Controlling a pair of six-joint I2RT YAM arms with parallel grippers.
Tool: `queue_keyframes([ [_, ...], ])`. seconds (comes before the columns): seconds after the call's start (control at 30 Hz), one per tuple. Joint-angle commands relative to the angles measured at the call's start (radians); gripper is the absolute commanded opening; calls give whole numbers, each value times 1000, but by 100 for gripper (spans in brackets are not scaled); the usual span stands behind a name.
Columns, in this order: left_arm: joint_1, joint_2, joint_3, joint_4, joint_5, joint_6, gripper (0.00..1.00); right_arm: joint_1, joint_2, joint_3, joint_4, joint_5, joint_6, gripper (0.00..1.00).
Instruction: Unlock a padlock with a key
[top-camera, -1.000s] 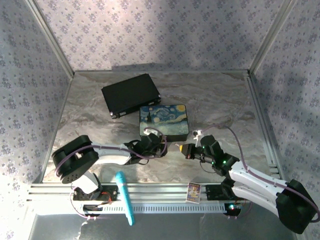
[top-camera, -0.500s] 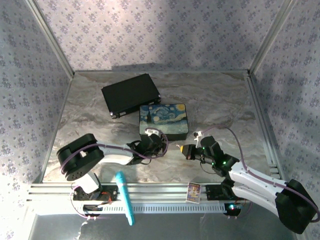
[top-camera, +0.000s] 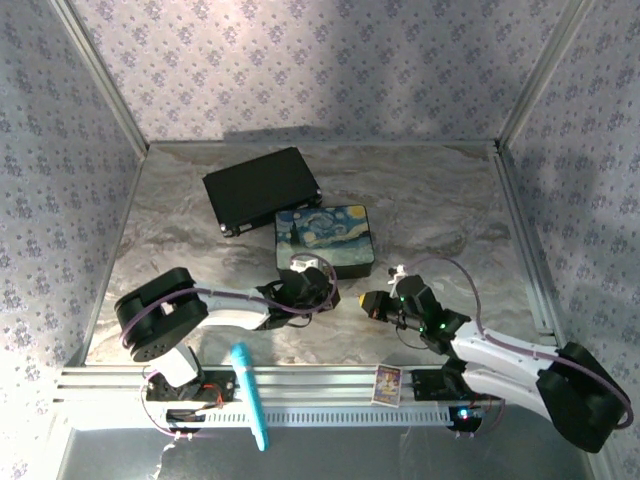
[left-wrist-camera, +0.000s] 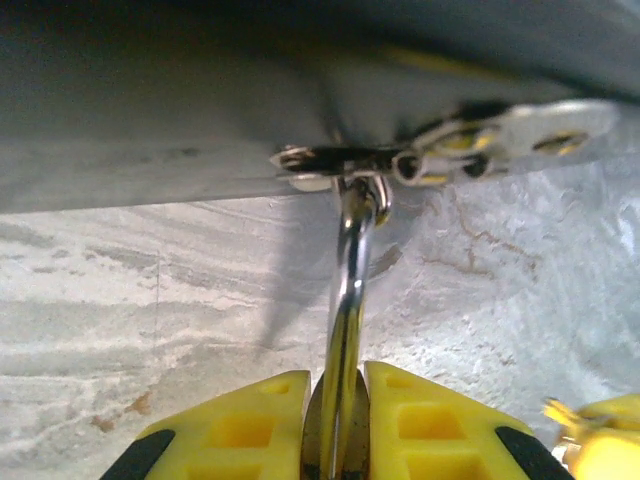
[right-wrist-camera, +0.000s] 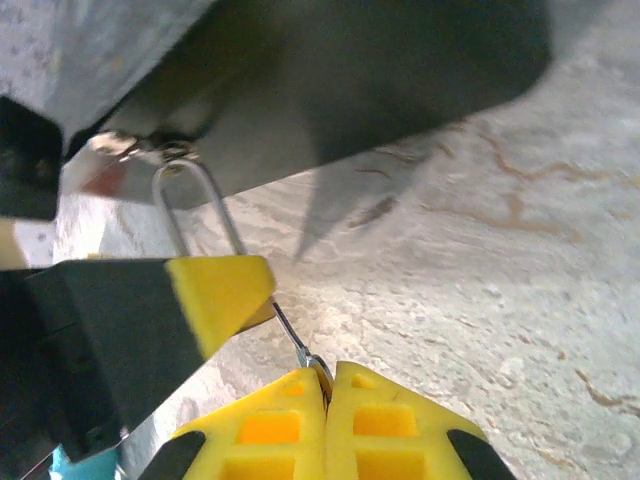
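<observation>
Yellow left pincer (left-wrist-camera: 337, 405) clamped on padlock (left-wrist-camera: 350, 280), right pincer (right-wrist-camera: 325, 385) pinching key (right-wrist-camera: 292, 335).

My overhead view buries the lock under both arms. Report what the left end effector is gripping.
Observer: In the left wrist view, the left end effector is shut on the padlock, pinching its body between both yellow fingers.
Operator: Now give me the right end effector.
Observer: In the right wrist view, the right end effector is shut on the thin key. The blade reaches toward the underside of the left finger. The keyhole is hidden, so I cannot tell whether the key is in.
</observation>
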Motion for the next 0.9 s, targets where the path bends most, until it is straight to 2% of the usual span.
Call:
queue_keyframes([
  [0.0, -3, -18, 0, -5, -5, -181, 12, 8, 43, -45, 116, 20, 190, 1],
  [0.3, 0, -55, 37, -119, -44, -298, 13, 33, 56, -19, 123, 3, 304, 0],
  [0.53, 1, -40, 47, -91, -25, -418, 12, 16, 184, 35, 256, -144, 323, 0],
  [0.6, 1, -48, 64, -113, -28, -425, 12, 15, 230, 46, 296, -182, 329, 0],
  [0.7, 1, -64, 112, -239, -48, -423, 12, 16, 270, 37, 361, -196, 348, 0],
  [0.87, 3, -66, 98, -232, -67, -452, 12, 10, 270, 36, 370, -202, 359, 0],
])
